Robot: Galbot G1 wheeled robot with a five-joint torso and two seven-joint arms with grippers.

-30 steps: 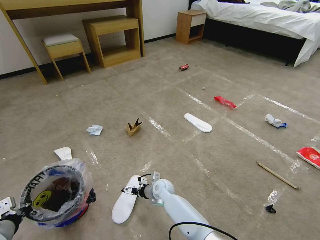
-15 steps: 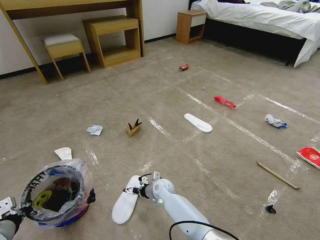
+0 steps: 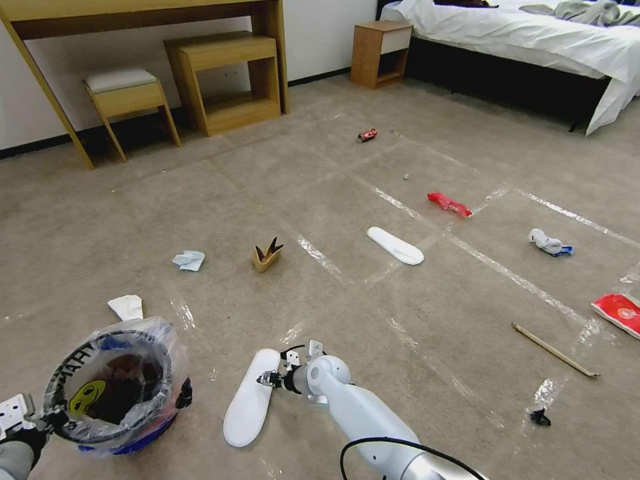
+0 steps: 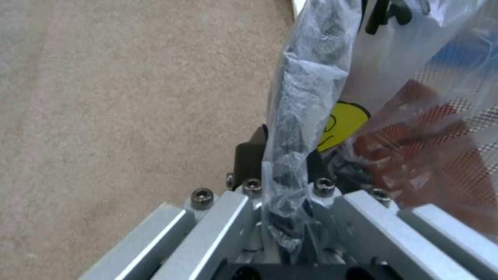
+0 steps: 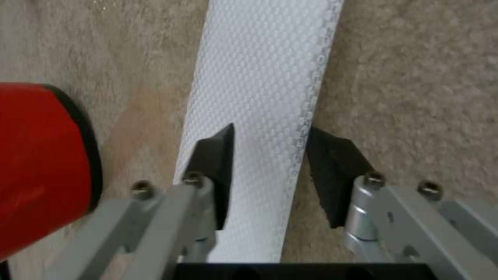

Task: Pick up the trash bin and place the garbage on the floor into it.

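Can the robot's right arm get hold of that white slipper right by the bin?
Probably yes. The right gripper is closing with its pads at the right edge of the near slipper, which lies flat on the floor with nothing between them.

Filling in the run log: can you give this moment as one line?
left gripper: shut on trash bin rim | right gripper: closing, fingers astride white slipper's right edge | slipper flat on floor

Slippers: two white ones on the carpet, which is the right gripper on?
The near slipper, beside the trash bin. The right gripper is closing over it; the other slipper lies farther out, alone.
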